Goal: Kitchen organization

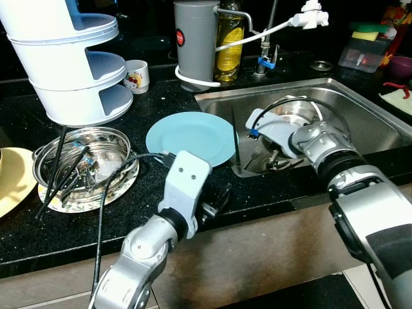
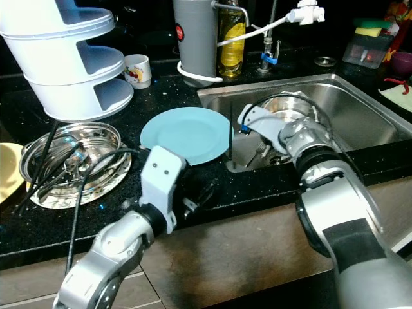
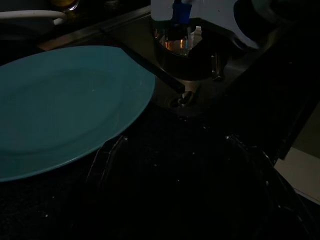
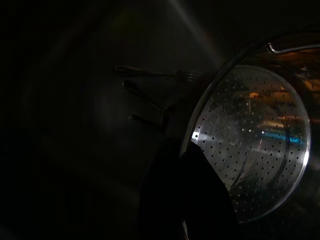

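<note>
My right gripper [image 1: 273, 161] is down inside the steel sink [image 1: 360, 109], reaching toward its near left corner. Its black fingers sit just beside the perforated steel colander [image 4: 255, 145], whose rim curves right past my fingertips in the right wrist view. I cannot tell how far those fingers are parted, nor whether they have hold of anything; the shade in the sink hides them. A fork [image 1: 256, 153] and other dark cutlery lie on the sink floor just beyond my fingers, beside the colander.

My left gripper [image 1: 215, 201] hovers over the black countertop [image 1: 38, 225] near its front edge. Its fingers are wide open and hold nothing. Just ahead of that gripper lies the teal plate [image 1: 191, 137], flat on the counter, its right edge overhanging the sink's rim. In the left wrist view the plate [image 3: 65, 105] is close in front, with the sink's corner beyond it.

Off to the left of my left gripper a shallow steel bowl [image 1: 106, 138] sits on the counter with black chopsticks [image 1: 56, 168] leaning in it. Behind that stands a white tiered rack [image 1: 71, 71], and a small white mug [image 1: 136, 75] is beside it. Farther left, the edge of a yellow plate [image 1: 13, 180] shows.

Beyond the teal plate, at the back of the counter, stand a grey canister [image 1: 196, 42] and a yellow bottle [image 1: 229, 45], next to the faucet [image 1: 267, 48].
</note>
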Available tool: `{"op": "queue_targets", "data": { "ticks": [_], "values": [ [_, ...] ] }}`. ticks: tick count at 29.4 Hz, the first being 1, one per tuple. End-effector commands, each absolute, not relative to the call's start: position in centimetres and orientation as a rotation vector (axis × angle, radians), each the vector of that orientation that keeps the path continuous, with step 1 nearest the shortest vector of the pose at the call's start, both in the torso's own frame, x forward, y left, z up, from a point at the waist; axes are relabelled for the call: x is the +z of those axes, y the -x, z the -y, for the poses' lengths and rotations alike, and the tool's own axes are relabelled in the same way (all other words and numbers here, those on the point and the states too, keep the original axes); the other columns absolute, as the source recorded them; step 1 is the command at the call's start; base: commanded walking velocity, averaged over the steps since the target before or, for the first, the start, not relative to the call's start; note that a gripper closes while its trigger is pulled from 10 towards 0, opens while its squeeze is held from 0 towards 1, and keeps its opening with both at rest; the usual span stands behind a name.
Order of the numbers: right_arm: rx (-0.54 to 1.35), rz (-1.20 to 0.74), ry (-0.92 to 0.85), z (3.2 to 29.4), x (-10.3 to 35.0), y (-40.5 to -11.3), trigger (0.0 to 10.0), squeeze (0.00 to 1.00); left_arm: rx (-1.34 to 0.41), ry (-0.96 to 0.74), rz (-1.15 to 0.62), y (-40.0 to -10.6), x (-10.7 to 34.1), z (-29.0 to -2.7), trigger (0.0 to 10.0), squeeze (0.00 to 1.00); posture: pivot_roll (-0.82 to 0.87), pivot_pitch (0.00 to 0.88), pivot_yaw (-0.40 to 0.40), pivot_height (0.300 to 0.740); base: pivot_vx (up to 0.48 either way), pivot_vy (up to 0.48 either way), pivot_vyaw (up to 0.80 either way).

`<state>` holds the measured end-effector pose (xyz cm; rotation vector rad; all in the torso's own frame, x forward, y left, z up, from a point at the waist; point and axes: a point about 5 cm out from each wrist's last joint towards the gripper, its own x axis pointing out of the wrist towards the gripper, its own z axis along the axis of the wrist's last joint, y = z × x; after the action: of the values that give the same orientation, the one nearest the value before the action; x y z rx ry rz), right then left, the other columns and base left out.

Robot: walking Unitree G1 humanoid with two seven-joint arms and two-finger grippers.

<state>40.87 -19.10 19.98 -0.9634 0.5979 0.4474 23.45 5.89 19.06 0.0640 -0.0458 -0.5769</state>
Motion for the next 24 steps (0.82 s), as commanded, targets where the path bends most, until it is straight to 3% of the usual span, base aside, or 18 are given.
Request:
{"op": "queue_targets", "data": {
  "ticks": [1,16,17,18,19,20,24],
  "values": [
    [0.428,-0.585,0.967,19.1,19.9,-40.9,10.0,0.0,-0.594,-0.061,0.03,-23.3,18.9,-5.8,10.0,0.0,0.06,0.0,-0.004,0.74,0.0,0.0,0.0],
    [0.474,-0.661,0.903,17.8,17.3,-40.3,10.0,0.0,-0.63,-0.062,0.028,-22.9,19.2,-5.3,10.0,0.0,0.07,0.0,-0.013,0.74,0.0,0.0,0.0],
    [0.466,-0.656,0.89,17.8,17.3,-40.3,10.0,0.71,-0.629,-0.062,0.029,-22.9,19.2,-5.3,10.0,0.0,0.07,0.0,-0.013,0.74,0.0,0.0,0.0],
    [0.466,-0.656,0.89,17.8,17.3,-40.3,10.0,0.71,-0.629,-0.062,0.029,-22.9,19.2,-5.3,10.0,0.0,0.07,0.0,-0.013,0.74,0.0,0.0,0.0],
    [0.457,-0.652,0.881,17.8,17.4,-40.3,10.0,0.95,-0.629,-0.062,0.029,-22.9,19.2,-5.3,10.0,0.0,0.07,0.0,-0.013,0.74,0.0,0.0,0.0],
    [0.445,-0.645,0.878,17.9,17.4,-40.4,10.0,1.0,-0.628,-0.062,0.03,-22.9,19.2,-5.3,10.0,0.0,0.07,0.0,-0.011,0.74,0.0,0.0,0.0],
    [0.394,-0.593,0.824,18.0,18.2,-40.7,10.0,1.0,-0.628,-0.064,0.033,-23.0,19.3,-5.4,10.0,0.0,0.07,0.0,-0.006,0.74,0.0,0.0,0.0]
  ]
}}
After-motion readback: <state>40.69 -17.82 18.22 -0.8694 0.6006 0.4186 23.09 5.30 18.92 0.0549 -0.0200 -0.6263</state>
